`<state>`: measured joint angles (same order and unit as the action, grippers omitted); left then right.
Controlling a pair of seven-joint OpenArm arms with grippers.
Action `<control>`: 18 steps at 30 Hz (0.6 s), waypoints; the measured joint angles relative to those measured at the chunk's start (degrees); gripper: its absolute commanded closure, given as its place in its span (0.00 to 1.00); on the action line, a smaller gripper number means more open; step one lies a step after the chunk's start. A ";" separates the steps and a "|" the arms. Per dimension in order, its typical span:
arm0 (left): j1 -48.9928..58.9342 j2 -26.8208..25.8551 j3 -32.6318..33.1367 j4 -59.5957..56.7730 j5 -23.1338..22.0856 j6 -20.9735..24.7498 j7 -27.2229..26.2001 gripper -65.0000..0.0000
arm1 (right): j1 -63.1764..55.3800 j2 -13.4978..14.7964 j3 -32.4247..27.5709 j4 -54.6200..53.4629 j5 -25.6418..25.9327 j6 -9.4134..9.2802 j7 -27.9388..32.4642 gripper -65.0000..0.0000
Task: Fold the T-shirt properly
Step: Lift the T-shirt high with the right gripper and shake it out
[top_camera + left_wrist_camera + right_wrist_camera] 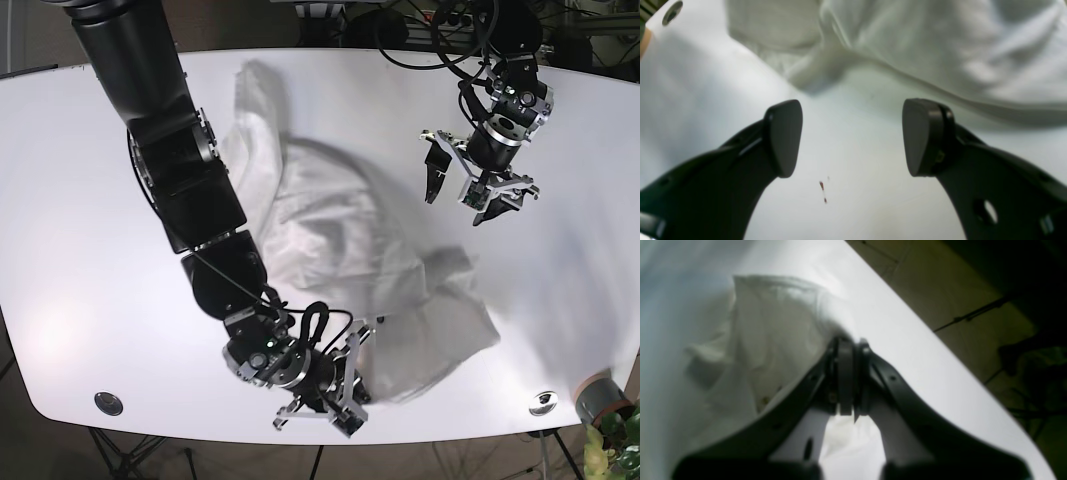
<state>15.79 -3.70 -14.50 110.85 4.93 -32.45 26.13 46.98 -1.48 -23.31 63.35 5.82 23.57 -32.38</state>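
Your right claw is pinched tight on the T-shirt, which lies crumpled on the white worktop beside a tiled floor. Your left claw gapes wide and empty above bare worktop, the shirt just ahead of it.

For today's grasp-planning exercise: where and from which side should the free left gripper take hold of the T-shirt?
Left gripper, open, hangs beside the T-shirt. Probably best to pinch the rumpled raised edge nearest it, coming in low from the bare table: that fold stands up enough to pinch.
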 measured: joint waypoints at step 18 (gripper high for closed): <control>-6.12 4.76 2.51 1.01 0.26 0.26 0.04 0.32 | 19.89 5.01 8.61 12.44 -0.46 4.11 -20.11 0.97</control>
<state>9.67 1.06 -11.99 111.85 5.19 -32.18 26.17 66.87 3.53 -14.70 75.79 5.37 27.68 -52.49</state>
